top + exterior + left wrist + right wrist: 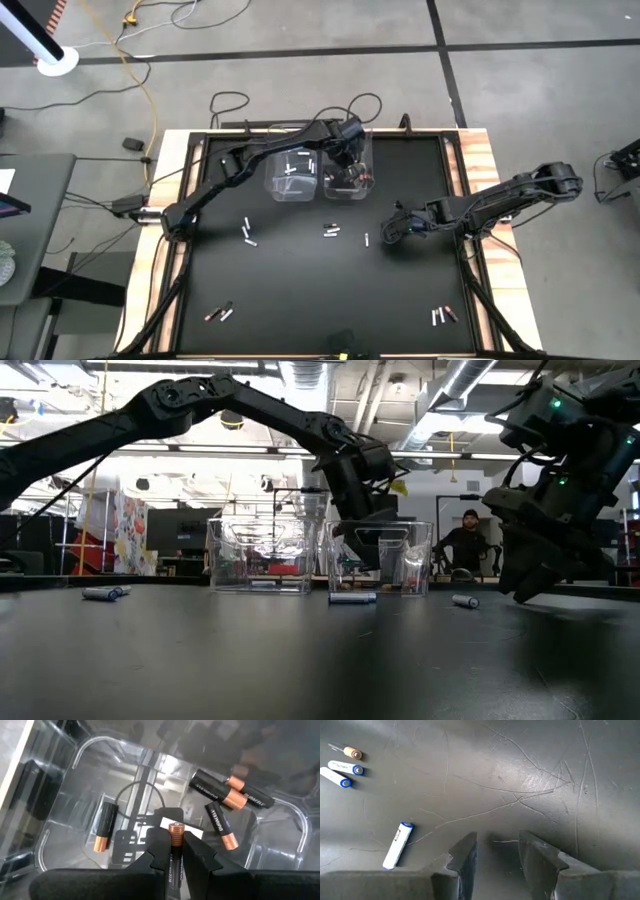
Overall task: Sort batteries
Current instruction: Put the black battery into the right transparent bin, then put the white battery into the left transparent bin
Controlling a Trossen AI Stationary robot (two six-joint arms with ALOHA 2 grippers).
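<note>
Black matting is covering the table (pixel 300 290) we are working on, with wooden edges showing at both sides. Going from the near edge, we are seeing loose batteries lying in small groups: three near-left (pixel 219 313), another three near-right (pixel 443 315), then a cluster left of middle (pixel 248 232) and one at the middle (pixel 331 231).

Our right gripper (pixel 496 851) is hanging low over the mat right of middle, its jaws standing apart and holding nothing. Its wrist view is showing what lies just beside it: a white battery with a blue tip (pixel 398 845), and farther off a row of three (pixel 342 766), two white and one copper-ended.

Farther back, two clear bins are standing side by side. Our left gripper (pixel 174 845) is reaching down into the right-hand bin (pixel 349 178), jaws clamped on a copper-topped battery (pixel 175 832) held upright between them. The left wrist view is showing the dark-and-copper batteries (pixel 227 795) lying on that bin's floor. From above, the left-hand bin (pixel 292 172) is holding white ones.

Looking level across the table, we are seeing a person (pixel 465 540) standing in the room beyond the bins.
</note>
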